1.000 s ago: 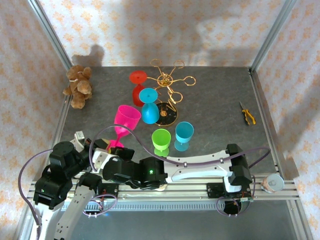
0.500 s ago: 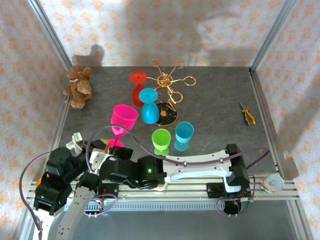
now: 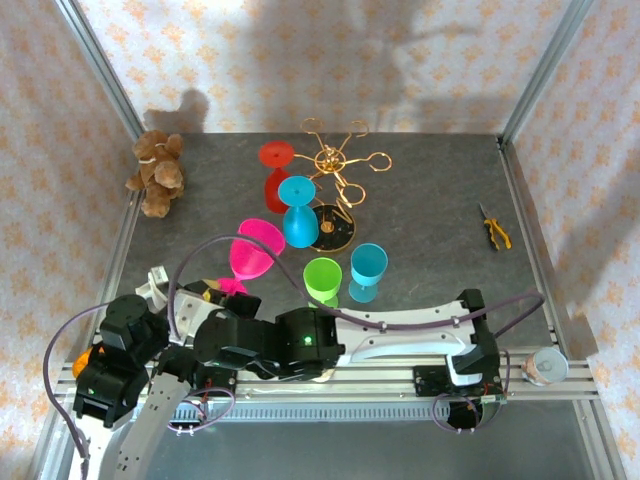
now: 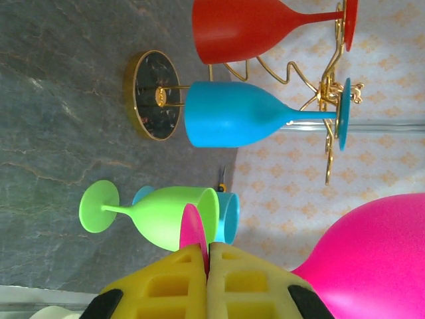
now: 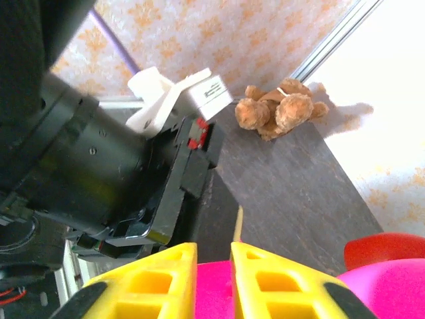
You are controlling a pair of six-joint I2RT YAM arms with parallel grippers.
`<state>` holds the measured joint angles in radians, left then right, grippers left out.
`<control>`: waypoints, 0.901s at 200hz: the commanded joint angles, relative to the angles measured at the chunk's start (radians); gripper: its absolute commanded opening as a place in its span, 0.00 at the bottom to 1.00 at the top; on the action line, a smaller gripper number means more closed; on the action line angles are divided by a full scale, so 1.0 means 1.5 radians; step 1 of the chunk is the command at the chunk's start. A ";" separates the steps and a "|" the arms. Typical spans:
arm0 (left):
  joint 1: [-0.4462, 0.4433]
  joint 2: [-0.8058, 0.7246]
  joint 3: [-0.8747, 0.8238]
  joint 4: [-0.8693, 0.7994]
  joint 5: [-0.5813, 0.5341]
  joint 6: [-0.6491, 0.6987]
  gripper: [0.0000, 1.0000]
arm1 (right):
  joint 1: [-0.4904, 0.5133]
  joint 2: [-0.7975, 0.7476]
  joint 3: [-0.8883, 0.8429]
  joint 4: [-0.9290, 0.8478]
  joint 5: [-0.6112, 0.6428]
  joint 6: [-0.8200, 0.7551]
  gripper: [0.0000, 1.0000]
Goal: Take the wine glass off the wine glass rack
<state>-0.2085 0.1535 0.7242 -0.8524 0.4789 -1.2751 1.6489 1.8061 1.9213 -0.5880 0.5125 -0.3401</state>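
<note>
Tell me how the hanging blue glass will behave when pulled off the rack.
The blue glass looks like matte plastic, so it is probably light and sturdy. It hangs by its foot in a wire loop, so it may snag. The rack is thin wire on a small base and might tip.

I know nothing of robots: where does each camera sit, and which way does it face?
Top external: fixed above and behind the arms, looking down on the table; both arms lie along its bottom edge, the wine glass rack beyond.
Left wrist: on the left wrist, looking across at the rack; the left tool at the bottom, shut on the foot of the pink glass.
Right wrist: on the right wrist, facing the teddy bear; the right tool and the left arm show.
Shared: all three see the pink glass.
</note>
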 commanded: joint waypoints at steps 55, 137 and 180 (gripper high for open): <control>0.004 -0.005 -0.016 0.030 -0.009 0.022 0.00 | -0.001 -0.079 0.062 -0.110 0.009 0.132 0.27; 0.004 0.000 -0.042 0.093 0.005 0.035 0.00 | -0.105 -0.212 0.051 -0.239 -0.087 0.364 0.36; 0.004 -0.003 -0.059 0.127 0.015 0.059 0.00 | -0.232 -0.296 -0.027 -0.226 -0.216 0.456 0.59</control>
<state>-0.2085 0.1535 0.6514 -0.7406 0.4835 -1.2301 1.3888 1.4158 1.9499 -0.9138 0.3222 0.2237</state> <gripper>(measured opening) 0.047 0.572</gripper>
